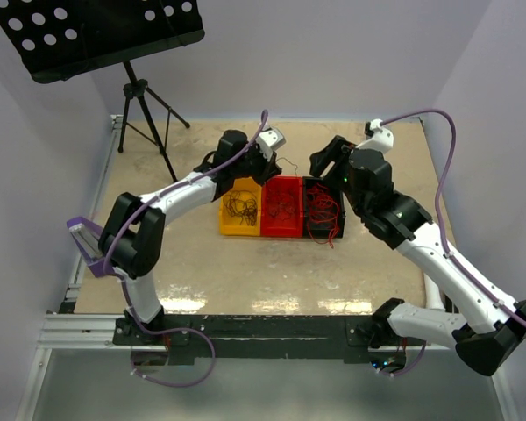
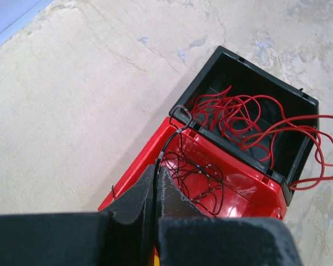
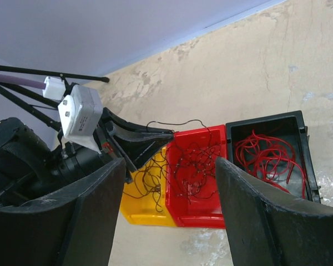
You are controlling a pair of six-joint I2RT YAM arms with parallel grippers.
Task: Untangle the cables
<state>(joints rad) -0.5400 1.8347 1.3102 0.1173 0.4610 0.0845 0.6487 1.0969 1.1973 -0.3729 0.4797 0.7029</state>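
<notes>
Cable (image 2: 165, 145) pinched in left jaws runs forward into red bin (image 2: 247, 183).

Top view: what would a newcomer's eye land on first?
A yellow bin, red bin and black bin sit in a row mid-table, with red wires spilling over the black bin's edge. The left claw is shut on a dark wire rising from the red bin. The right claw hangs open nearby.

Three bins: yellow bin (image 3: 147, 213), red bin (image 3: 202, 221), black bin (image 3: 263, 119). My two claws: left claw (image 2: 157, 177), right claw (image 3: 169, 162). One music stand (image 1: 96, 35). Red cables (image 3: 266, 155), dark cables (image 3: 191, 160): tangled, can't count strands.
</notes>
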